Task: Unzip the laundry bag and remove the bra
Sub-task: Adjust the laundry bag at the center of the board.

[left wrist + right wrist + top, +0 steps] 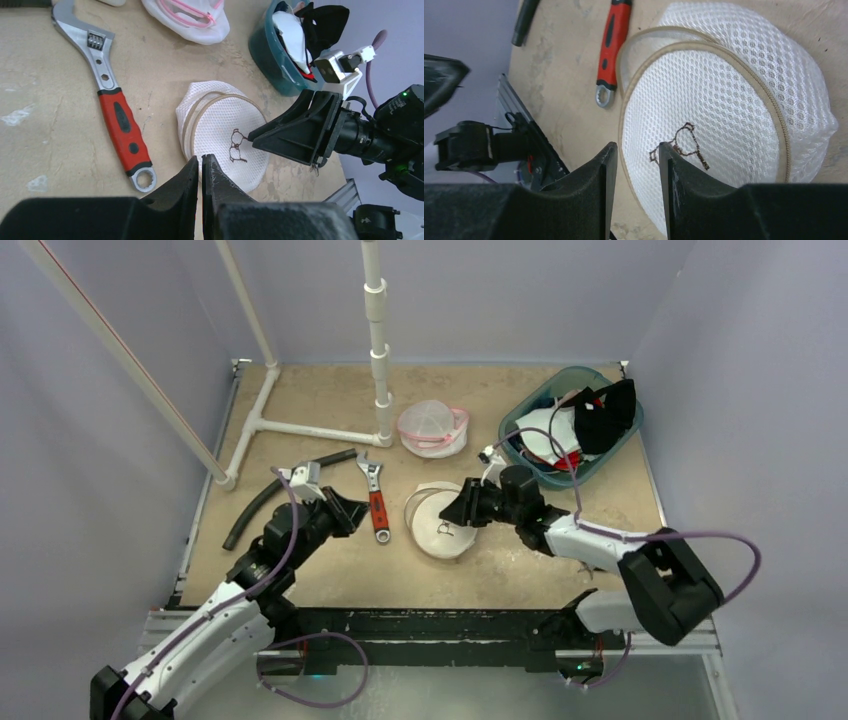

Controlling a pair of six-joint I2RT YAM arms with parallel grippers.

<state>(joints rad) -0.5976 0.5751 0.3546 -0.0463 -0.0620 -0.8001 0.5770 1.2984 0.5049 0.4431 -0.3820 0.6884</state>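
Observation:
A round white mesh laundry bag point(438, 528) with a beige zipper band lies flat mid-table, zipped; it also shows in the left wrist view point(220, 120) and the right wrist view point(729, 95). A brown stitched mark point(684, 145) sits on its top. The bra is hidden. My right gripper point(452, 512) hovers low over the bag's middle, jaws open, the mesh between its fingertips point(636, 146) but not pinched. My left gripper point(350, 512) is shut and empty, its tips point(201, 159) just left of the wrench.
A red-handled wrench point(376, 502) lies left of the bag. A black hose point(262, 505) and a white pipe frame point(300, 427) lie farther left. A pink-trimmed mesh bag point(433, 428) sits behind. A teal bin point(525, 415) of garments stands back right.

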